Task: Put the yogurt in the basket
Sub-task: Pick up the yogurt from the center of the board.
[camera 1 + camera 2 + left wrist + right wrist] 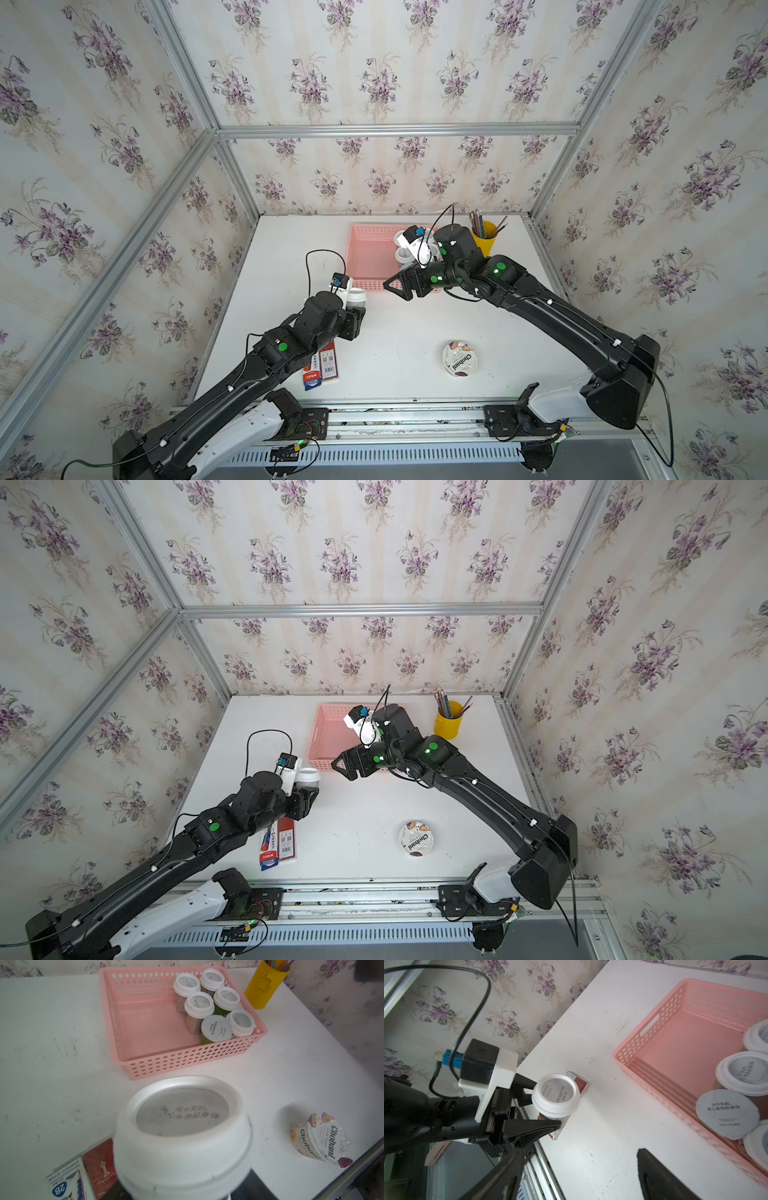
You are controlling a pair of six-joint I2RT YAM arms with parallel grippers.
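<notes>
Violet-sprigged wallpaper closes in the scuffed white table (pixel 415 324). Only my left wrist view shows six yogurt cups (pixel 199 1004) packed in the right end of the pink basket (pixel 176 1064); in both top views my right wrist hides most of them. My left claw (pixel 356 311) grips a seventh white-lidded cup (pixel 356 296) upright, near the basket's front left corner. My right claw (pixel 398 289) gapes wide, empty, by the basket's front wall. The Chobani cup (pixel 460 358) sits well in front of the basket; a yellow pencil cup (pixel 484 237) stands just beside its far right corner; pencil boxes (pixel 322 365) lie under my left arm
</notes>
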